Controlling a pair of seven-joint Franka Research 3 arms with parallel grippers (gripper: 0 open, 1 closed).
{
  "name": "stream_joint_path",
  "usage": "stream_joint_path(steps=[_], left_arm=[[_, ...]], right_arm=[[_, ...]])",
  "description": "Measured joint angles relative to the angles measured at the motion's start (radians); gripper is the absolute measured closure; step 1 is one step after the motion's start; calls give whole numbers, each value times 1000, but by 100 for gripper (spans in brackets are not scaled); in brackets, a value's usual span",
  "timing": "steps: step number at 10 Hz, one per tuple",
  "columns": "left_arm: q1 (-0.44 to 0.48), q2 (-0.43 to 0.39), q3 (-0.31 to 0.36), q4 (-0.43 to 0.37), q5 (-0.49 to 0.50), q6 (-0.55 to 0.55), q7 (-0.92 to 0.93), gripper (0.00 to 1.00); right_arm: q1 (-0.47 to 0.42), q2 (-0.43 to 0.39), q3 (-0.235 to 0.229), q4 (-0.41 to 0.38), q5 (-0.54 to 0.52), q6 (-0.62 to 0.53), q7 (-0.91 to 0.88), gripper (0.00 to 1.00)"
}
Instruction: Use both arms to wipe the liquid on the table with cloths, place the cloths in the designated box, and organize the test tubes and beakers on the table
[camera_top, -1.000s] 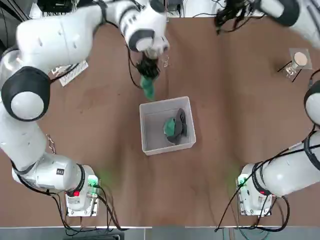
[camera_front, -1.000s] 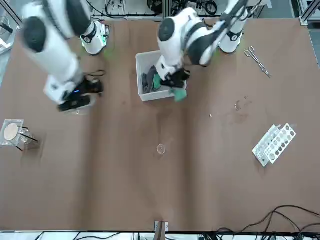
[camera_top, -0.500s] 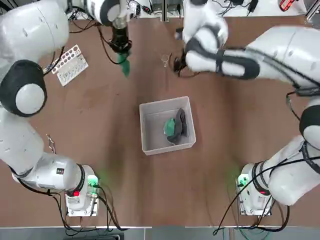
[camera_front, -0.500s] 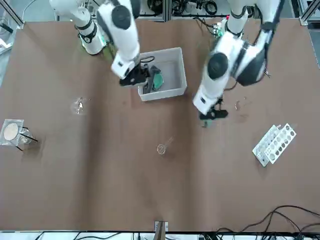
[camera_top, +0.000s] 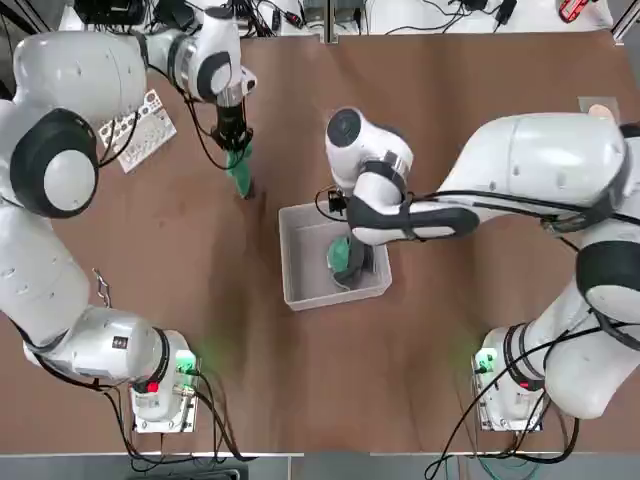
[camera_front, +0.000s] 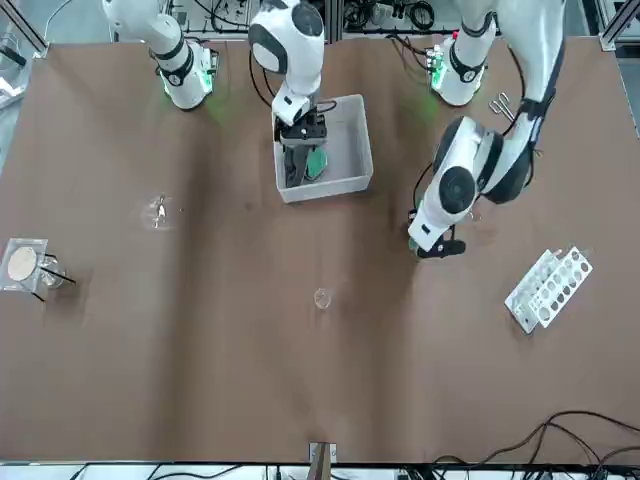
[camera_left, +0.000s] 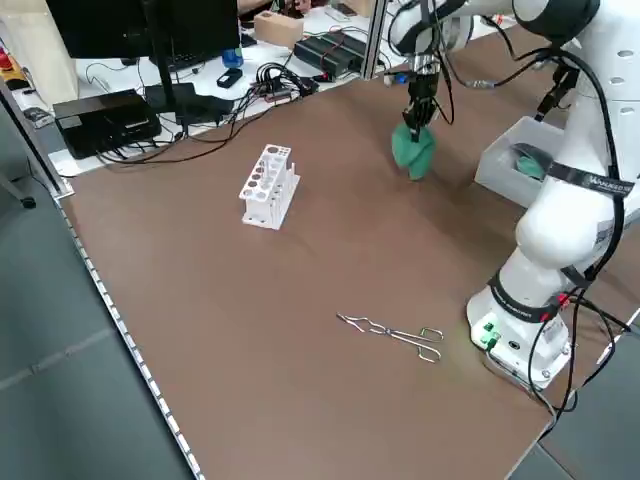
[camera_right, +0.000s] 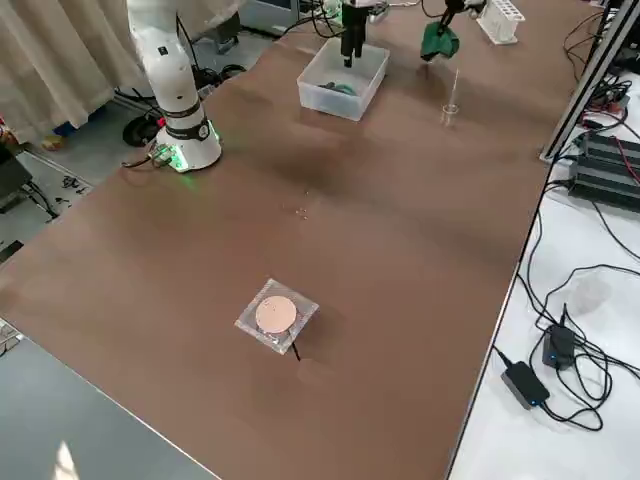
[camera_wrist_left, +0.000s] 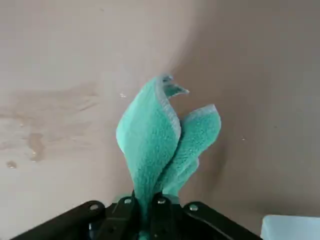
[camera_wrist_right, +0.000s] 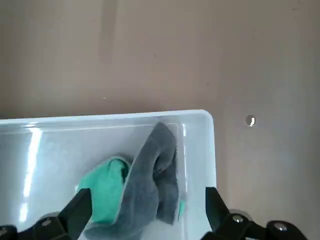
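While our left gripper (camera_top: 236, 150) hangs above the table (camera_top: 450, 130) pinching a green cloth (camera_top: 239, 172) | our right gripper (camera_wrist_right: 145, 220), fingers spread, hovers over the box (camera_top: 300, 290) | grey cloth (camera_wrist_right: 150, 185) inside.

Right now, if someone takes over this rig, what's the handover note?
Left gripper: shut on a green cloth, hanging over the table beyond the box's far-left corner.
Right gripper: open, empty, above the plastic box.
In the box: a dark grey cloth and another green cloth.
Done: one green cloth taken out of the box.
Left: wet streaks show on the table near the held cloth; wipe them with that cloth. The small beaker stands mid-table and the white tube rack at the robot's left, not yet organized.
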Motion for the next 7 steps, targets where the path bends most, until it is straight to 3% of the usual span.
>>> stream_joint_path(steps=[3, 5, 7], left_arm=[[-3, 111, 1, -16, 0, 162, -22, 93], [-3, 147, 10, -21, 0, 175, -69, 93], [-3, 147, 63, -62, 0, 172, -74, 93]], right_arm=[[1, 75, -17, 0, -40, 2, 39, 0], [2, 101, -17, 6, -46, 7, 52, 0], [4, 117, -15, 28, -48, 9, 54, 0]])
